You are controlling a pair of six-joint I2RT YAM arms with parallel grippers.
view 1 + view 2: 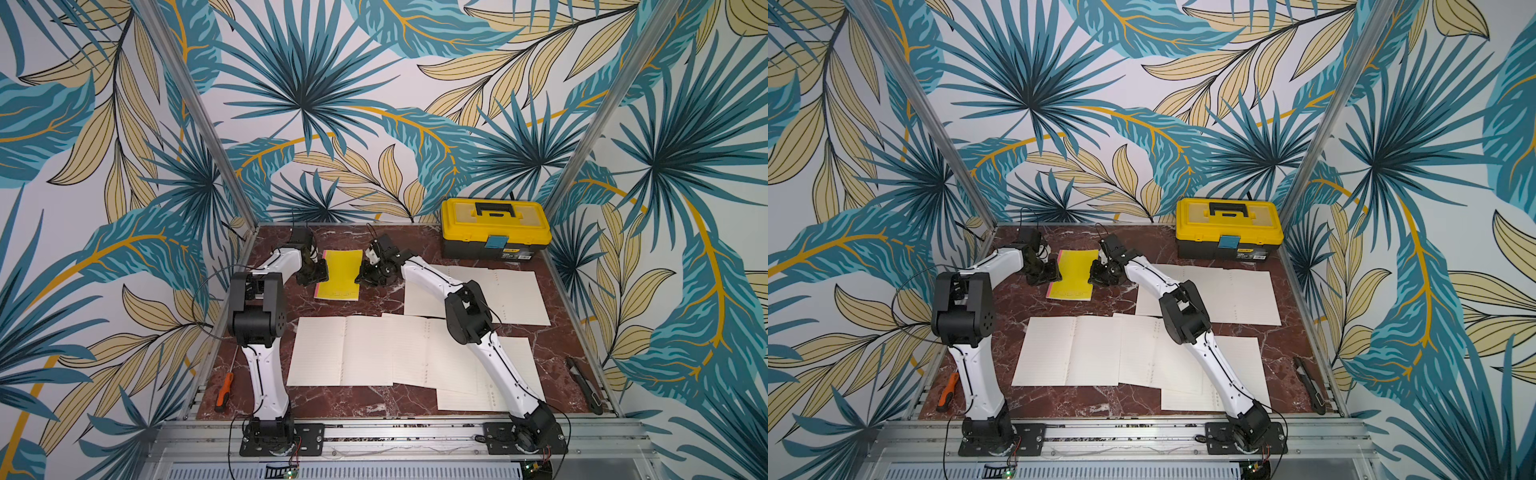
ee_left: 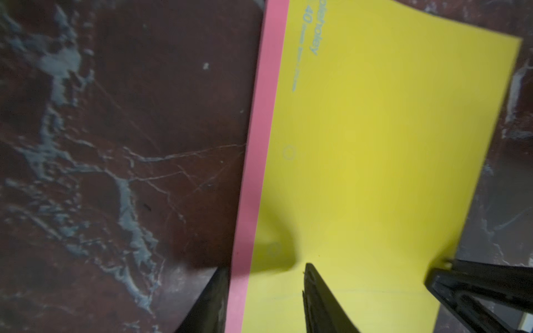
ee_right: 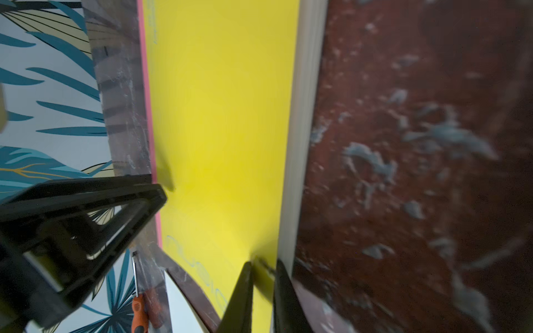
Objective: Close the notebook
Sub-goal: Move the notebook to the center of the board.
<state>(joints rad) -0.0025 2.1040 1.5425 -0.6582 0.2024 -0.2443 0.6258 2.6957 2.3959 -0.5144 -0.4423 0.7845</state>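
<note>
Right tool [image 3: 264,263] is opening at the free edge of the notebook [image 1: 337,274], with a small gap between its fingers. Left tool [image 2: 265,268] has its fingers apart, straddling the pink spine strip, one tip on the cover. I see the notebook lying on the tabletop [image 1: 365,401] to the left of the toolbox [image 1: 494,228], yellow cover uppermost. The smaller pale blue print is too blurred to read. I cannot tell whether the cover sits fully flat on the pages. The right wrist view is smeared.
</note>
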